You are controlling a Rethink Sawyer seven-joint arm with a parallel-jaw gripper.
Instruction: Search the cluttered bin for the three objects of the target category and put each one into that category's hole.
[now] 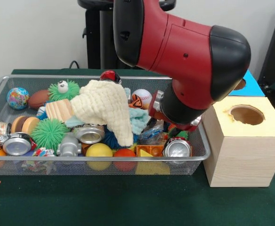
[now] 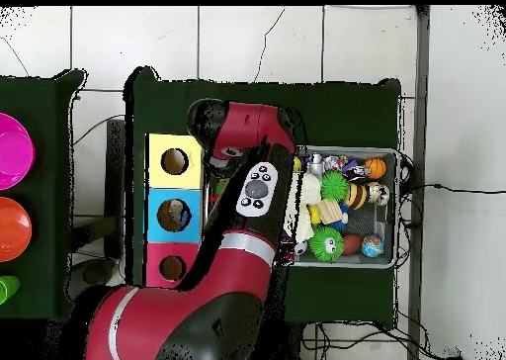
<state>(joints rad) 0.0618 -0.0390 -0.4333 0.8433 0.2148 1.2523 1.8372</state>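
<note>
The wire-mesh bin is full of clutter. Drink cans with round silvery ends lie in it: one at the front left, one in the middle, one at the front right. My arm comes down into the bin's right end, just above the right can. Its wrist hides the gripper in the overhead view. The blue-topped box stands behind the yellow-topped box, and only the edge of its hole shows. In the overhead view the blue box's hole lies between the other two holes, left of the bin.
A cream cloth lies draped over the middle of the bin. Green spiky balls, smooth balls, a wooden block and other toys crowd around it. The yellow box stands against the bin's right end. The red-topped box shows in the overhead view.
</note>
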